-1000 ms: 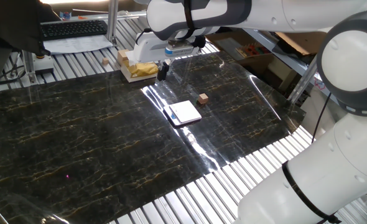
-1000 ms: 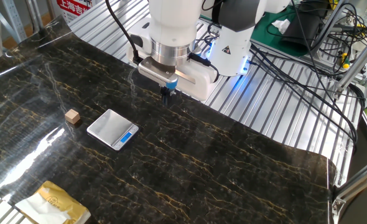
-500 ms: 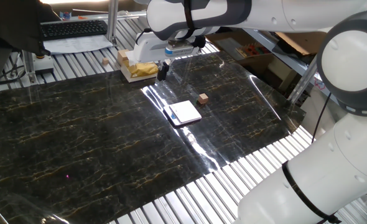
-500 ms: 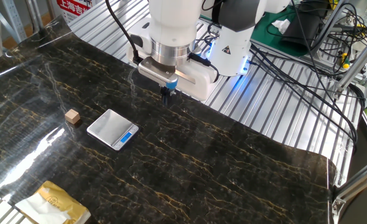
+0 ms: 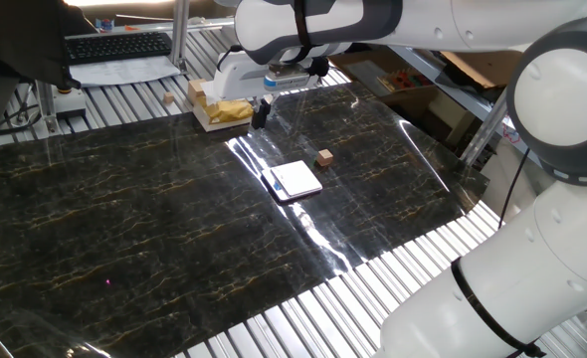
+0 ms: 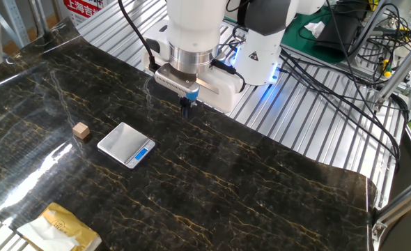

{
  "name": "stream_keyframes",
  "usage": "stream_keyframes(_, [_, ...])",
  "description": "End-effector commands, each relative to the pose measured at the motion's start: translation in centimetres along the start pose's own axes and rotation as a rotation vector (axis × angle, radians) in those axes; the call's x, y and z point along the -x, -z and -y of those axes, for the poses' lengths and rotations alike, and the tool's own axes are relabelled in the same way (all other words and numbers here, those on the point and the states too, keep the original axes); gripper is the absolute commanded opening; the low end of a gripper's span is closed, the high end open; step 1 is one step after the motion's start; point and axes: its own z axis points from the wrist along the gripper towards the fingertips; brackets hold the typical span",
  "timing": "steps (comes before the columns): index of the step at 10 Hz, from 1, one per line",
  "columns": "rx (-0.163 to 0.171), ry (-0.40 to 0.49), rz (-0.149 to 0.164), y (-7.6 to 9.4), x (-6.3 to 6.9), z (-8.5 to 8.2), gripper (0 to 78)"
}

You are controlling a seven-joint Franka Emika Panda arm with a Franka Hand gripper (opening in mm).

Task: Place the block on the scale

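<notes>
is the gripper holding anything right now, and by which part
Nothing is held. The gripper hangs above the mat with its fingers together, while the block sits untouched beside the scale.

Glossy white arm (image 5: 532, 249), grey joints

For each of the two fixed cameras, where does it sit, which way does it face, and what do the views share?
One fixed view: high, beside the arm's white links, looking across the dark marbled mat toward a keyboard; arm and gripper show.
The other fixed view: across the table, facing the robot's base; wrist and gripper show.
Shared: tiny tan wooden cube, flat silvery-topped scale, pale-yellow boxy stack.
</notes>
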Motion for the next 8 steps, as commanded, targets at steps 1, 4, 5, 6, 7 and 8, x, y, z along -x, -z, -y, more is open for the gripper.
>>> stream_keyframes(1, [-0.001,0.008,-0.058,0.00,0.00,0.00,0.0])
stream_keyframes(4, [-0.055,0.034,-0.057,0.00,0.00,0.00,0.0])
stream_keyframes(5, [-0.054,0.030,-0.060,-0.05,0.01,-0.02,0.0])
stream_keyframes(6, [-0.053,0.025,-0.061,-0.20,0.06,-0.02,0.0])
stream_keyframes(7, [-0.052,0.024,-0.063,-0.32,0.14,0.04,0.0])
stream_keyframes(8, [-0.050,0.025,-0.065,-0.46,0.23,0.18,0.0])
